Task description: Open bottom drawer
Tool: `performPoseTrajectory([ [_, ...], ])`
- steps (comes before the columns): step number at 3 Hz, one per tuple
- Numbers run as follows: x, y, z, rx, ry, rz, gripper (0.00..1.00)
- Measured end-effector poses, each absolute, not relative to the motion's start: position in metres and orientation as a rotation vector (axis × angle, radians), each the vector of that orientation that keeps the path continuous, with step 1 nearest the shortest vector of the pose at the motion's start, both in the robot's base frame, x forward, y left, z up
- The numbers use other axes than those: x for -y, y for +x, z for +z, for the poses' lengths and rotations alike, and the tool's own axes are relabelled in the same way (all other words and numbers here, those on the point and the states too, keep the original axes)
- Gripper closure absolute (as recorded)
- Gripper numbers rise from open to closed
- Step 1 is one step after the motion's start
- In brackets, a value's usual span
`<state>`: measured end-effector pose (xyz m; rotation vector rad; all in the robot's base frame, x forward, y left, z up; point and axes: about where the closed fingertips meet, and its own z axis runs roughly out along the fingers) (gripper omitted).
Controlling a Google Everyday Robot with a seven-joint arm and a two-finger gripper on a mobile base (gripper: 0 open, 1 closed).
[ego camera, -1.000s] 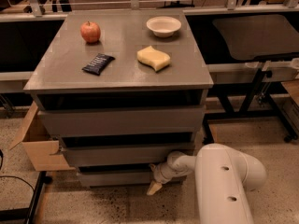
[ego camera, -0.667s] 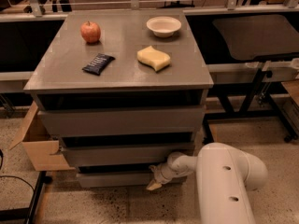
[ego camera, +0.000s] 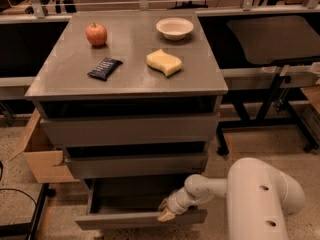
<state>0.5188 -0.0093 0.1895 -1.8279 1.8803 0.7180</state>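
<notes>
Grey-brown bottom drawer (ego camera: pixel 120 220) sits lowest in the cabinet (ego camera: pixel 130 81), already partway out toward the camera, long axis running left-right; the gripper (ego camera: pixel 166 214) is at its front's top edge, right of centre; can't tell how open it is; I'd guess pulling straight outward.

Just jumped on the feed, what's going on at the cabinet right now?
The robot's arm reaches in low from the right, with the gripper at the top edge of the bottom drawer, right of its centre. That drawer stands well out, its dark inside showing, while the middle drawer and top drawer sit further back. An apple, bowl, yellow sponge and dark packet lie on the cabinet top.
</notes>
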Motion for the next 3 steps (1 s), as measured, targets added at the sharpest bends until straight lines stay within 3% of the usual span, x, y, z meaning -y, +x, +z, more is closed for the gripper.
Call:
performPoseTrajectory([
  [2,0.013,0.444,0.193,-1.915,-1.733,0.971,1.0],
  [3,0.015,0.429,0.195,-1.924,-1.697,1.061,0.75],
])
